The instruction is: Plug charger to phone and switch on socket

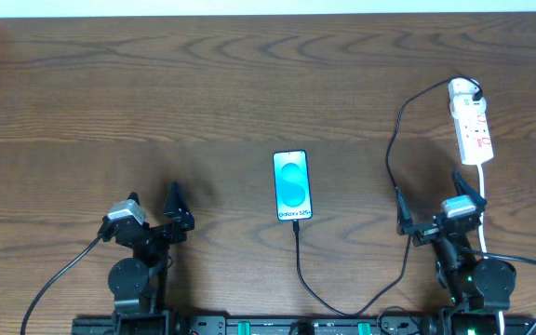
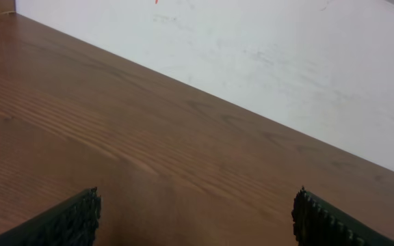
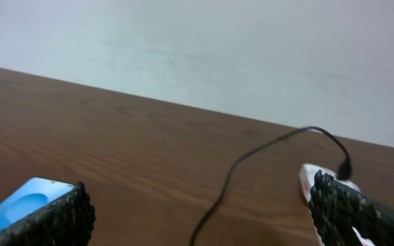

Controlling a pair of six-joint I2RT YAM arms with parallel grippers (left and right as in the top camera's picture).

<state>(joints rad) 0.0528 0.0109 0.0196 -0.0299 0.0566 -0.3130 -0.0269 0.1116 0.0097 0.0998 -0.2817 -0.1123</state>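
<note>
Dark wood-grain table fills every view, with a pale wall seen behind it from the wrists. The phone is laid screen-up at the middle, well apart from the socket at the far right. The charger is run from the phone's near edge, looped along the front and carried up to the socket.

The left gripper and right gripper are both held wide, with nothing between the fingers.

The main risk is judged to be the slack cable just beside the right gripper. It could be snagged on a reach toward the socket, and the phone dragged or the tip pulled out.

Whether the tip is fully seated cannot be told, nor whether the socket is switched on. The socket is half hidden behind a finger in the right wrist view.
</note>
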